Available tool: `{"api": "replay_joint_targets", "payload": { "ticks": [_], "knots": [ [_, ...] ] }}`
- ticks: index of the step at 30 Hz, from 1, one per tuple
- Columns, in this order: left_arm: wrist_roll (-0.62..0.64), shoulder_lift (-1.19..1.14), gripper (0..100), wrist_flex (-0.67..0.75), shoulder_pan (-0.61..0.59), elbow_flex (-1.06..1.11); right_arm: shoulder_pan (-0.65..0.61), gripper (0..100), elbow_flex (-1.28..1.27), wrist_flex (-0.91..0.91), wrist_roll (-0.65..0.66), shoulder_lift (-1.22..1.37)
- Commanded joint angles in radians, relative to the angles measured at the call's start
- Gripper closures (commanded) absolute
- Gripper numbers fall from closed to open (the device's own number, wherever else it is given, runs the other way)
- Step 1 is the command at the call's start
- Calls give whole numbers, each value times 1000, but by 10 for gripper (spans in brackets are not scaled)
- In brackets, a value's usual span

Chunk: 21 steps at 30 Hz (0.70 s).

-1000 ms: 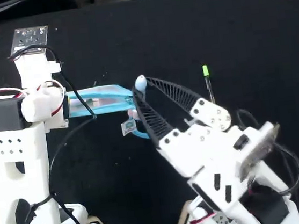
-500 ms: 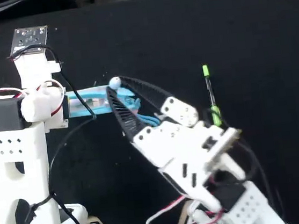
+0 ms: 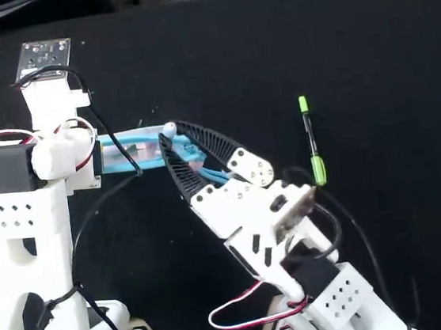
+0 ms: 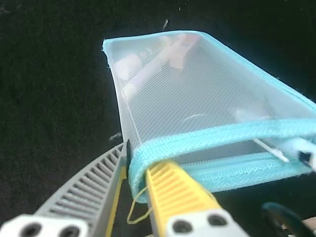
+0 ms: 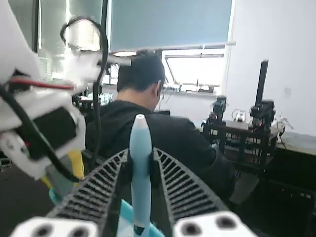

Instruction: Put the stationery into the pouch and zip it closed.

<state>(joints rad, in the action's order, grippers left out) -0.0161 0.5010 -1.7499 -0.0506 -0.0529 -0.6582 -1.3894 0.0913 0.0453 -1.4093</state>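
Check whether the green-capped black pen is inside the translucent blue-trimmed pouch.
No, the green-capped black pen lies on the black table, apart from the translucent blue-trimmed pouch.

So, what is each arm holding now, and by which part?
The left jaws clamp the pouch by one end of its zipper edge. The right jaws grip a light blue pen by its barrel, one end sticking out past them.

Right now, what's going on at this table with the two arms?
The left gripper is clamped on the zipper edge of the clear, blue-trimmed pouch. The right gripper grips a light blue pen, its end at the pouch's far end, apparently at the opening. A few items show inside. A green-capped pen lies on the black table, not yet picked up.
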Motion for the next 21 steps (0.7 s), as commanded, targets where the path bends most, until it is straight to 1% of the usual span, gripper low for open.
{"api": "replay_joint_targets", "payload": {
  "ticks": [1, 4, 6, 9, 16, 20, 21],
  "knots": [
    [-9, 14, 970, -6, 8, -13, 11, 984, -10, -14, 68, -15],
    [-9, 14, 970, -6, 8, -13, -9, 923, 42, -157, 121, -15],
    [-9, 14, 970, -6, 8, -13, -17, 884, 101, -282, 120, -15],
    [-9, 14, 970, -5, 8, -13, -31, 890, 185, -387, 120, 12],
    [-11, 14, 970, -5, 8, -13, -29, 925, 306, -405, 124, 182],
    [-11, 14, 970, -5, 8, -13, -34, 991, 329, -407, 121, 277],
    [-11, 14, 970, -5, 8, -13, -34, 987, 331, -407, 121, 300]
  ]
}}
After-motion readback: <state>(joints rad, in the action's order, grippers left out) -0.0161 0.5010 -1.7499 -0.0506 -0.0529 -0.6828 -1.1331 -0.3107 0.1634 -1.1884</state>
